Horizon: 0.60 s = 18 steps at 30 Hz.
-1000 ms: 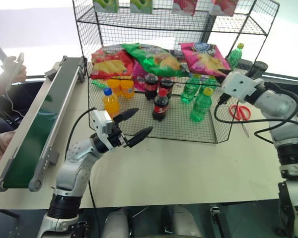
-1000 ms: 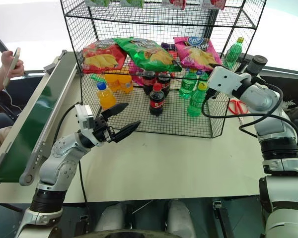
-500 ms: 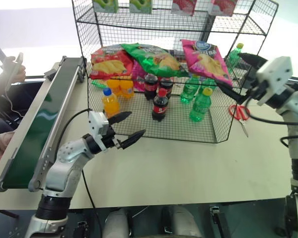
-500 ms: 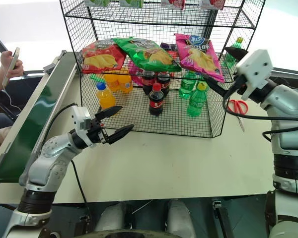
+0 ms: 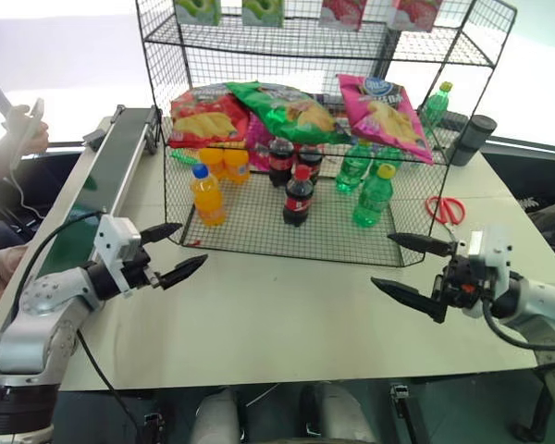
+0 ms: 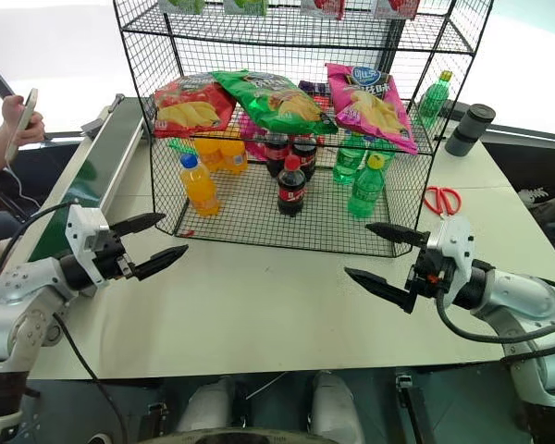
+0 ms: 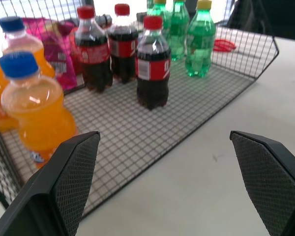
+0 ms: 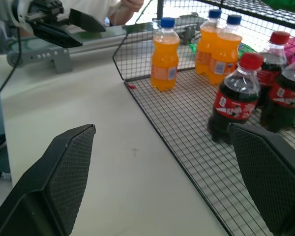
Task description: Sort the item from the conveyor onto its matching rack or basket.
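Note:
The item, a magenta-pink crisp bag (image 5: 385, 104), lies on the right end of the rack's middle shelf, its lower end drooping over the front edge. The rack (image 5: 259, 227) of black wire grid stands at the back of the table. The conveyor (image 5: 91, 199), a dark-green belt in a grey frame, runs along the table's left side and carries nothing. My left gripper (image 5: 192, 244) hovers open and empty beside the conveyor, level with the rack's front left corner. My right gripper (image 5: 381, 259) is open and empty over the table, in front of the rack's right corner.
A red crisp bag (image 5: 203, 113) and a green crisp bag (image 5: 291, 109) share the middle shelf. Orange (image 5: 207, 196), cola (image 5: 299, 196) and green bottles (image 5: 374, 198) stand on the bottom tier. Red scissors (image 5: 447, 209) and a dark cup (image 5: 467, 139) lie right of the rack. A person's hand (image 5: 23, 129) holds a phone at far left.
My right gripper opened, let go of the pink bag on the shelf and drew back and down to the table's front. My left arm swung left toward the conveyor.

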Each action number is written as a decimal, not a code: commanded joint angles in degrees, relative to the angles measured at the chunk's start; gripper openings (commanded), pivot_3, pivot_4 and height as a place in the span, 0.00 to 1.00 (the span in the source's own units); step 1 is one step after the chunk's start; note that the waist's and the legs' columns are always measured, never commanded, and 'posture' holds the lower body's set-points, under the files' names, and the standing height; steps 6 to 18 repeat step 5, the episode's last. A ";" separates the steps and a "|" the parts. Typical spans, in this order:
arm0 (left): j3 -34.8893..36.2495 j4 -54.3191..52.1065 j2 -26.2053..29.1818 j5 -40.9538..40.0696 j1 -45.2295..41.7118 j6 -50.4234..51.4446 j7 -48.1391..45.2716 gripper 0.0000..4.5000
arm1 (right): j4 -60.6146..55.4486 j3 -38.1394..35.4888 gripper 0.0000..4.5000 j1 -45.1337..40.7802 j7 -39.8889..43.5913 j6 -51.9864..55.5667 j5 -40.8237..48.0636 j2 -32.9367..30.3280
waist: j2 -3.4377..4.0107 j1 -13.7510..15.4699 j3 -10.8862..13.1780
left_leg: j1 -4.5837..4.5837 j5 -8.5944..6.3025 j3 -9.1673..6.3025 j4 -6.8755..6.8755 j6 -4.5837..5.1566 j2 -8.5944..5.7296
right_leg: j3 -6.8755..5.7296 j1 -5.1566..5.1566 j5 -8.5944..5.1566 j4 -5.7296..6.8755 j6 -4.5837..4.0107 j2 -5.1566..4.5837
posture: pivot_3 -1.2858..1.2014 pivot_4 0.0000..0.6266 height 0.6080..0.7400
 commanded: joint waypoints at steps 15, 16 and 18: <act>3.37 5.50 3.05 2.29 -1.53 -4.12 -2.27 1.00 | -0.17 -1.44 1.00 -2.13 0.89 -4.33 -1.78 -0.08 | 0.00 0.12 0.00 | -0.01 0.01 0.01 -0.01 -0.01 0.01 | 0.00 -0.01 0.00 0.01 0.00 -0.03 | 0.52 0.24 0.90; 3.37 5.50 3.05 2.29 -1.53 -4.12 -2.27 1.00 | -0.17 -1.44 1.00 -2.13 0.89 -4.33 -1.78 -0.08 | 0.00 0.12 0.00 | -0.01 0.01 0.01 -0.01 -0.01 0.01 | 0.00 -0.01 0.00 0.01 0.00 -0.03 | 0.52 0.24 0.90; 3.37 5.50 3.05 2.29 -1.53 -4.12 -2.27 1.00 | -0.17 -1.44 1.00 -2.13 0.89 -4.33 -1.78 -0.08 | 0.00 0.12 0.00 | -0.01 0.01 0.01 -0.01 -0.01 0.01 | 0.00 -0.01 0.00 0.01 0.00 -0.03 | 0.52 0.24 0.90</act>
